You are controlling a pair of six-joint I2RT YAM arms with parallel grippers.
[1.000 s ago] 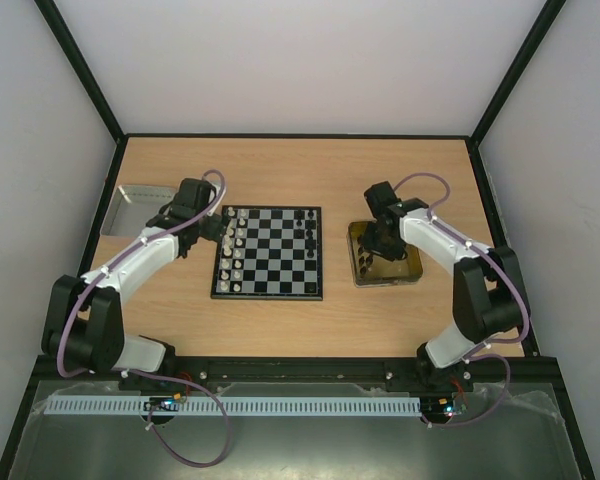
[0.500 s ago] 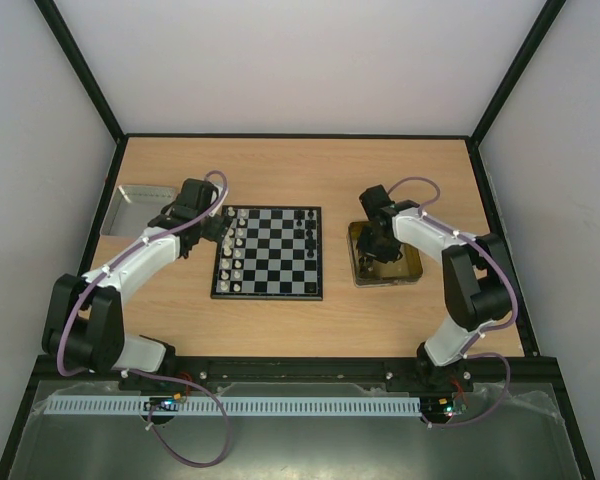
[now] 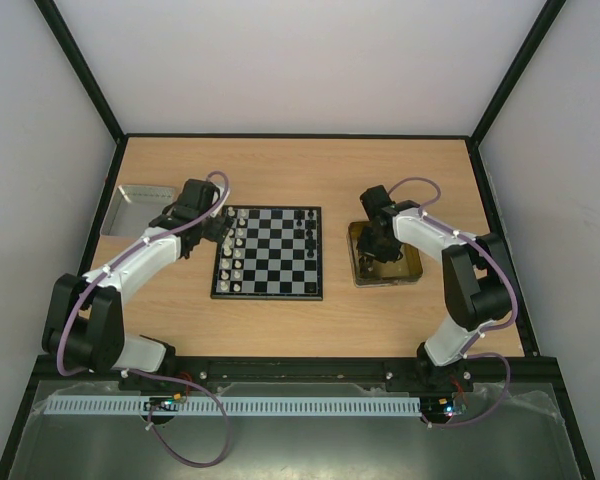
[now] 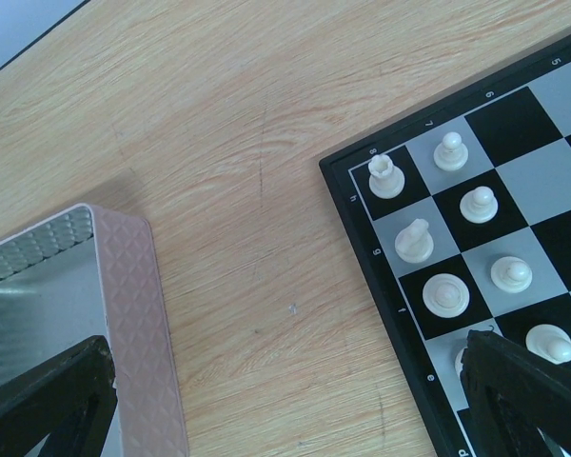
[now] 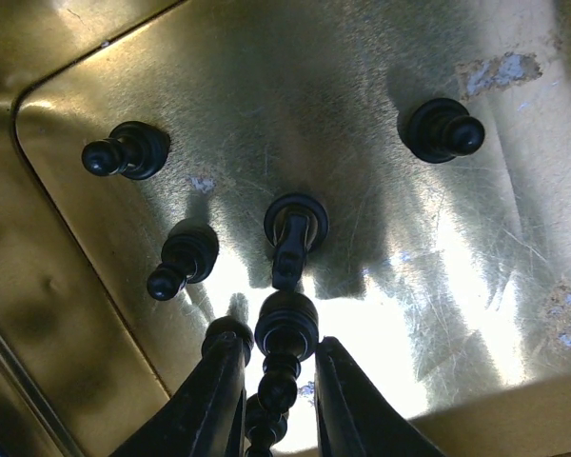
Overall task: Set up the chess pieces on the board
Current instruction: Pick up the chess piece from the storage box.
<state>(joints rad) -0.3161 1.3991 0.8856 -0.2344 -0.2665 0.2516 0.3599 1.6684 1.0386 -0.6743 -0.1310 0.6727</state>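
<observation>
As the right arm folds its elbow in over the last second, the overhead view shows the right claw (image 3: 372,250) nudged slightly toward the board (image 3: 270,255) but still low inside the yellow tray (image 3: 412,272). The left claw (image 3: 218,234) hangs unmoved at the board's left edge on the worktop (image 3: 300,170). White chess pieces (image 3: 235,250) line the board's left side, and only a few black ones stand at its right. From the left wrist, the left claw (image 4: 287,343) gapes wide and empty over bare worktop, between the silver tray (image 4: 133,314) and the board's corner, where white pieces (image 4: 414,240) stand on their squares. From the right wrist, the right claw (image 5: 276,352) has narrowed around a tall black piece (image 5: 285,326), its fingers close on either side. Whether the pinch is complete cannot be told. Six more black pieces (image 5: 443,129) sit on the tray floor, so black's side looks far from filled and this pick seems next for the board.
</observation>
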